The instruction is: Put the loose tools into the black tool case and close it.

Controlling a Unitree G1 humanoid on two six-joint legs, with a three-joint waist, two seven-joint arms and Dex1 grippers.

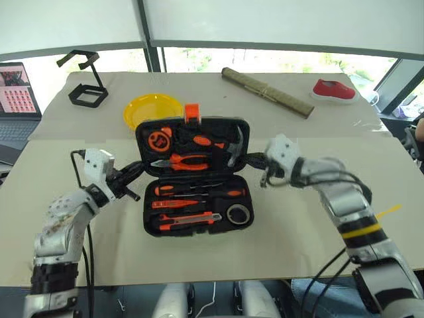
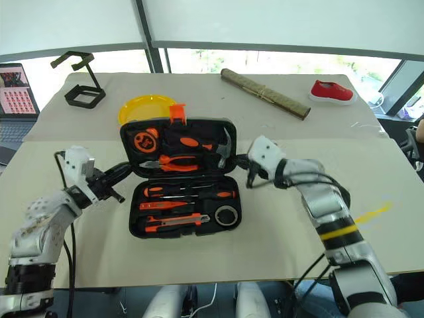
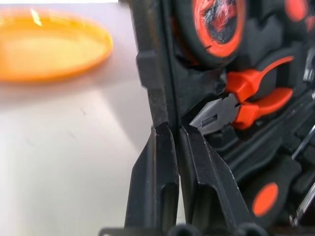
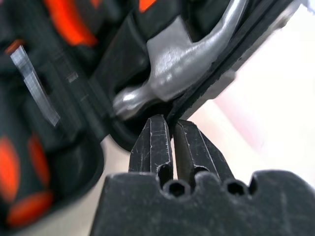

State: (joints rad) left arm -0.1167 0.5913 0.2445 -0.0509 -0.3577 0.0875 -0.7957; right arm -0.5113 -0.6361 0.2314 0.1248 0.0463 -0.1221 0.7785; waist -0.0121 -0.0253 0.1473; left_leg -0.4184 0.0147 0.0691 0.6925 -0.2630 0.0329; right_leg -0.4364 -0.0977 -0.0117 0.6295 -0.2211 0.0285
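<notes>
The black tool case [image 1: 147,222] lies open at mid-table, its lid [image 1: 140,140] on the far side with an orange latch [image 1: 192,113]. In the near half sit two screwdrivers [image 1: 199,192], a utility knife [image 1: 189,220] and a grey tape roll [image 1: 238,214]. Pliers [image 3: 236,105] and a hammer [image 4: 187,64] rest in the lid. My left gripper [image 1: 140,166] is shut on the lid's left rim. At the lid's right rim my right gripper [image 1: 249,159] is pinched shut the same way. The lid looks tilted slightly upward.
A yellow plate [image 1: 152,109] lies just behind the case. A black wire stand [image 1: 86,83] is at the far left, a rolled mat [image 1: 265,91] and a red shoe [image 1: 333,89] at the far right. A laptop [image 1: 16,99] sits off the table's left.
</notes>
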